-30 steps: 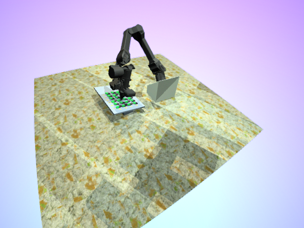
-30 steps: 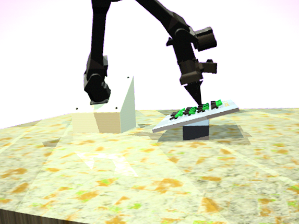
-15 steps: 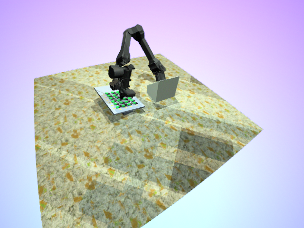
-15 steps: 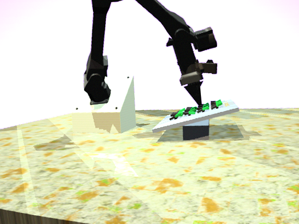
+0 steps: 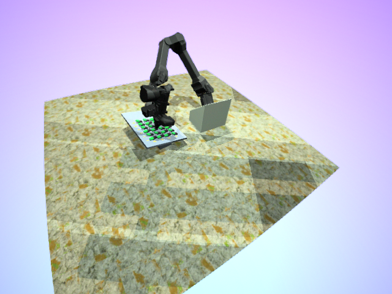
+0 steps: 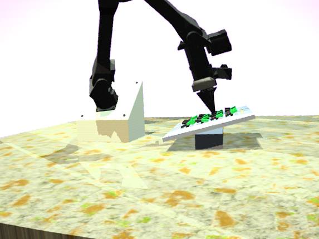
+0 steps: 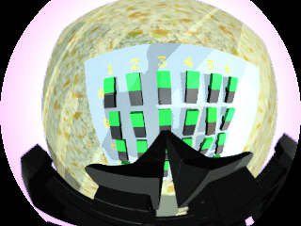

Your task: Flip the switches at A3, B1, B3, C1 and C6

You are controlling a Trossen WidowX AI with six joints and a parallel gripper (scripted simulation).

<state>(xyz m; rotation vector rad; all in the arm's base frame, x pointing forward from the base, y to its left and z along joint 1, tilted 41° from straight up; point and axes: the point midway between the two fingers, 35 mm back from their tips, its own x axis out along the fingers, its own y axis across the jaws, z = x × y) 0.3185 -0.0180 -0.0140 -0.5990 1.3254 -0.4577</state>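
Observation:
The tilted pale panel (image 5: 129,117) (image 6: 170,136) (image 7: 249,96) carries rows of green-and-black rocker switches. In the wrist view, switch A3 (image 7: 164,81), switch B1 (image 7: 114,119), switch B3 (image 7: 165,116), switch C1 (image 7: 120,144) and switch C6 (image 7: 220,141) show; their tilts are hard to read. My gripper (image 5: 155,127) (image 6: 214,112) (image 7: 165,133) is shut and empty, pointing down. Its tips are at the black near end of B3, at or very close to its surface. The fingers hide most of C3 and part of row D.
A short dark pedestal (image 6: 209,140) holds the panel above the patterned table (image 5: 190,202) (image 6: 164,169). A pale wedge-shaped block (image 5: 215,117) (image 6: 136,117) stands by the arm's base, beside the panel. Other switches surround the fingertips closely.

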